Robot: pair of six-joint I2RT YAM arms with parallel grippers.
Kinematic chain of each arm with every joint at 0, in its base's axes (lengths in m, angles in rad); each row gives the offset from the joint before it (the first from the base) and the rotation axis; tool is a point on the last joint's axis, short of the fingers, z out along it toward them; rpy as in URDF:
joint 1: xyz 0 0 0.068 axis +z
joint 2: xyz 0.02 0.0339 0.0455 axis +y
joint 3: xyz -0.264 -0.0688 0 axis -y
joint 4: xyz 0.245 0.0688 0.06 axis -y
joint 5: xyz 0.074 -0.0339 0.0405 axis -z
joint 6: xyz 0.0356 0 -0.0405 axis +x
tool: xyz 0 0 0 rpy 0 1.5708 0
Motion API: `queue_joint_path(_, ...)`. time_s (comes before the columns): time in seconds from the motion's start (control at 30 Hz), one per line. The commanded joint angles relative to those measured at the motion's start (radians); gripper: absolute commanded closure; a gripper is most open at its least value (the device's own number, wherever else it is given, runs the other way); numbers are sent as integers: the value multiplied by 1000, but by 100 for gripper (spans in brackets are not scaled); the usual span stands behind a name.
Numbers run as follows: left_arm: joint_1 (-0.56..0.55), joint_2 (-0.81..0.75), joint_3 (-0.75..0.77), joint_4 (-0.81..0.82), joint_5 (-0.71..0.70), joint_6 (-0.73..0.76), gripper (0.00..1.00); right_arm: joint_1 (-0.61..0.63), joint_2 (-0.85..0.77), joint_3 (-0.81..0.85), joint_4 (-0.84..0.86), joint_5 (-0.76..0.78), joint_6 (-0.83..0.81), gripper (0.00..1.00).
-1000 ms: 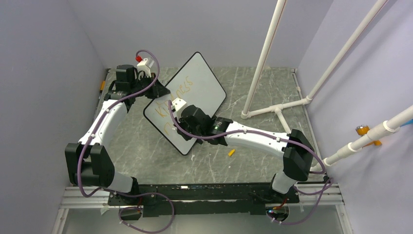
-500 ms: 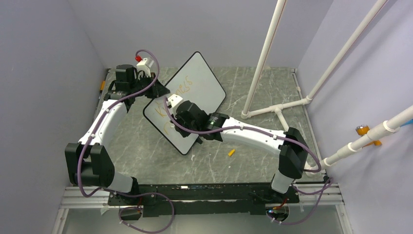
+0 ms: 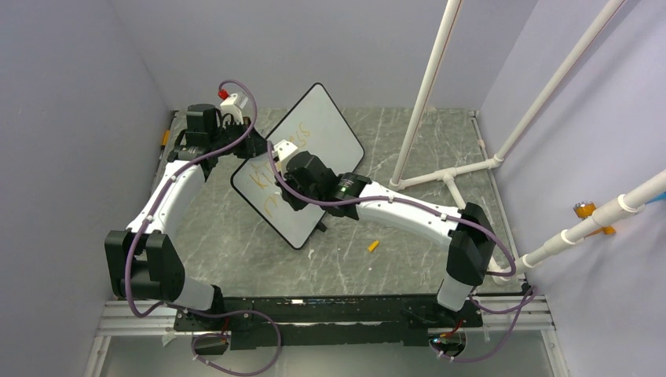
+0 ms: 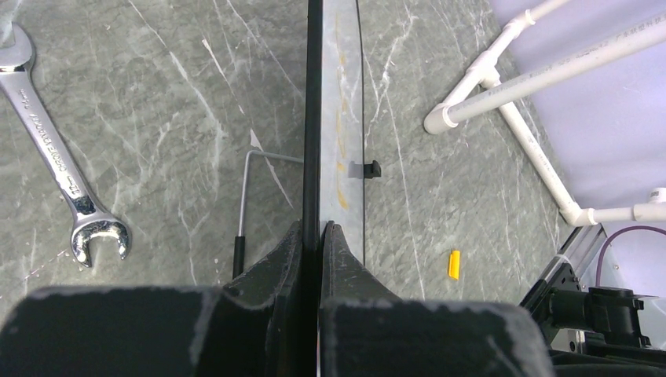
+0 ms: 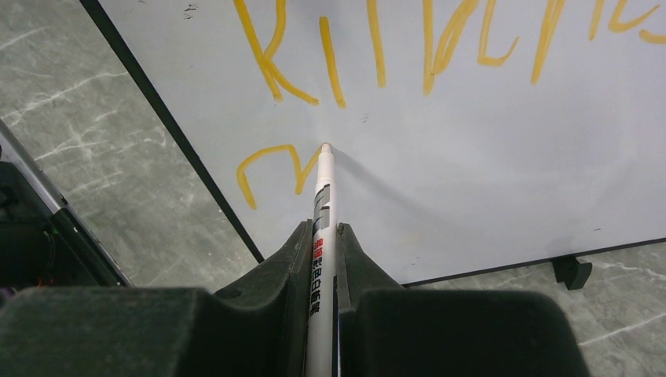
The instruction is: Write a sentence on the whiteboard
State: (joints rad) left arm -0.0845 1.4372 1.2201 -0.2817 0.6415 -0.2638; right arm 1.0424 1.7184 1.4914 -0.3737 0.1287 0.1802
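- Grey marbled tabletop [image 3: 236, 243]: work surface, walled in pale lilac on three sides.
- Yellow cap [image 3: 373, 246]: loose on the tabletop, near the arm bases, at 5 o'clock of the board, well apart from it.
- Right gripper [image 5: 322, 232]: jaws closed tight on the barrel of a white marker [image 5: 320, 236]. The tip touched the board face at 12 o'clock of the jaws.
- Whiteboard [image 5: 487, 173]: black-framed, standing tilted at 11 o'clock of the table's centre, with one small black foot [image 5: 572, 271] on its lower edge.
- Sentence [image 5: 377, 47]: orange-yellow. One full upper line was written. A second line was only begun, with an arched stroke at 9 o'clock of the tip and joined to it.
- Left gripper [image 4: 316, 236]: pinched shut on the board's frame midway along its 10 o'clock edge, so the board showed edge-on in that wrist view.
- Wrench [image 4: 55, 157]: flat on the tabletop at 9 o'clock of the board edge, clear of it.
- White pipe frame [image 3: 428, 94]: at 2 o'clock of the table, farthest back.
- Handling note, as judgement: the step was lettering the second line.
  - Tip pressure should be light and even, or the propped board may rock against the left grip.
  - Strokes should run toward 3 o'clock, spaced below the upper line.
  - The tip should lift cleanly between letters.
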Motion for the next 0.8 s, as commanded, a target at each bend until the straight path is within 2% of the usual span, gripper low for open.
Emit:
queue_joint_path(0.0, -4, -20, 26, 54, -51, 67, 100, -22, 21, -25, 70, 16, 22, 100)
queue_joint_path(0.37, -4, -21, 26, 54, -50, 74, 100, -23, -36, -138, 93, -8, 65, 100)
queue_joint_path(0.77, -4, -23, 24, 53, -51, 77, 100, -36, -115, -133, 71, -2, 70, 100)
